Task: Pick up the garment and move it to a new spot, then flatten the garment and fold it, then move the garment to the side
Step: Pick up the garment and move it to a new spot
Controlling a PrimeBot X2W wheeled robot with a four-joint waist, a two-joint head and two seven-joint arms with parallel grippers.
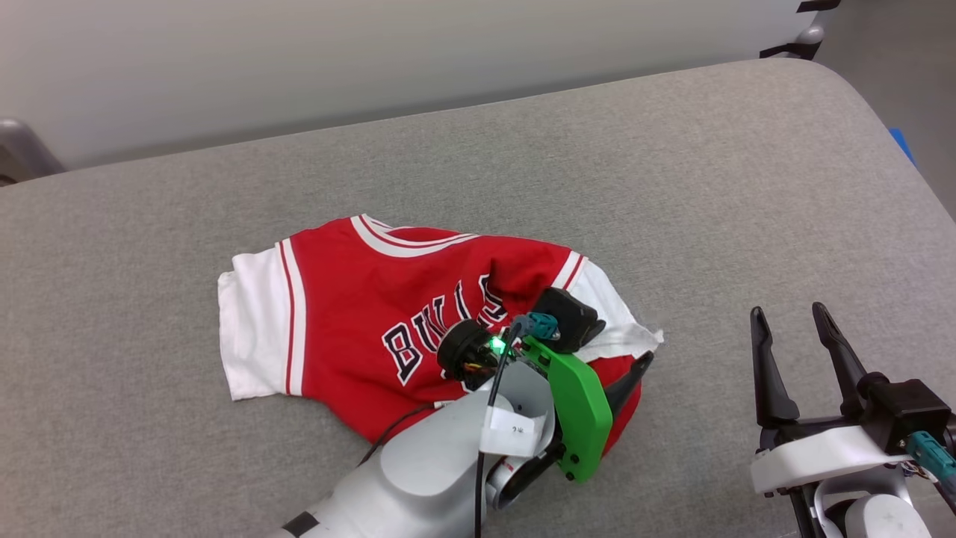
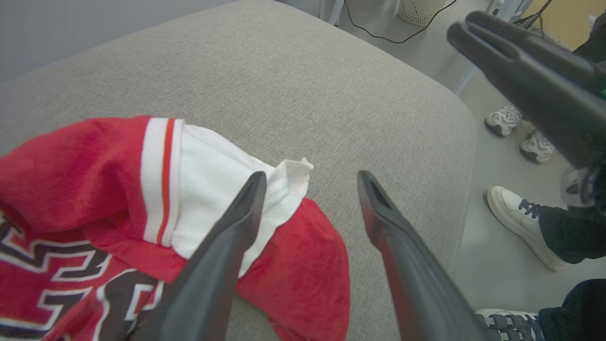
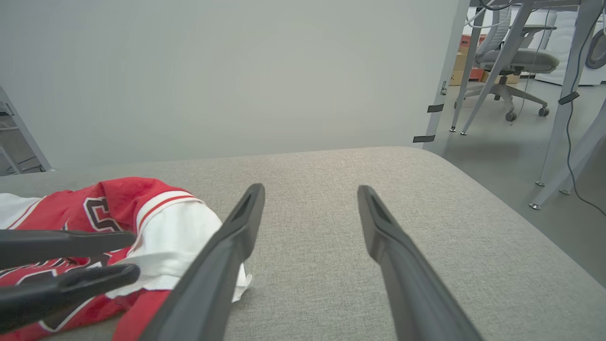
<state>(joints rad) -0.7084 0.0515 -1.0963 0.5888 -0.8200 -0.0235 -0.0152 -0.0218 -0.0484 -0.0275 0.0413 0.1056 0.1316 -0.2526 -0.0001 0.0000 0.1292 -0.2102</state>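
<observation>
Left end effector (image 2: 310,176) spread over garment (image 2: 75,161) at white sleeve; right end effector (image 3: 310,189) spread nearby.

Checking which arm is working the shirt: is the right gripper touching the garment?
Apart. The head view shows the right gripper open at the lower right, with a stretch of bare grey cushion between it and the garment.

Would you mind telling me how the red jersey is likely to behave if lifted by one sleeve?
The jersey lies rumpled and folded over itself, so it would probably hang limp. Its thin cloth looks light. Pushed across the textured grey surface, it would likely bunch rather than slide.
</observation>
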